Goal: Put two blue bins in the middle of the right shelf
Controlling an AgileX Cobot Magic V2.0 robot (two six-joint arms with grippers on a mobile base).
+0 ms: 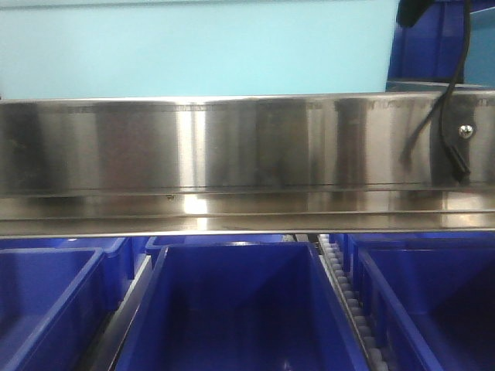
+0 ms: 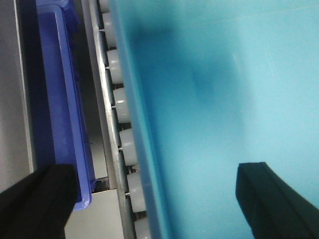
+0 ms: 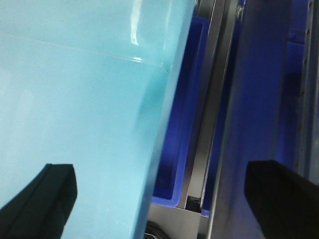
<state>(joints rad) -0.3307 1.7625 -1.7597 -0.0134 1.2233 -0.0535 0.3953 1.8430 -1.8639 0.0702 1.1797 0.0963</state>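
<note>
1. L gripper point(image 2: 154, 204): fingers spread wide, nothing clamped. Straddles L edge of pale bin point(image 2: 224, 99).
2. L dk bin point(image 2: 60, 114): just beside rollers, apart from pale bin.
3. Rollers point(image 2: 122, 104): white, in a row hard along pale bin's L edge. Can't tell if bin rides on them.
4. Pale bin: sits on level above rail point(image 1: 232, 143), fills most of bay in front view. 2nd partly in view at far R.
5. Low dk bins point(image 1: 240, 309): level below rail, roller track between.
6. R dk bin point(image 3: 177, 124): just beside pale bin's R side, narrow gap.
7. R gripper point(image 3: 162, 199): fingers likewise wide apart, gripping nothing. Straddles that gap.
8. Cable point(image 1: 447, 116): black, hangs over rail at far R.

Risks (est.): tight fit both sides, so a skewed push prob jams bin vs track or R dk bin. A spread finger could hook the rim on pull-out & drag bin w/ it. Cable may snag.
</note>
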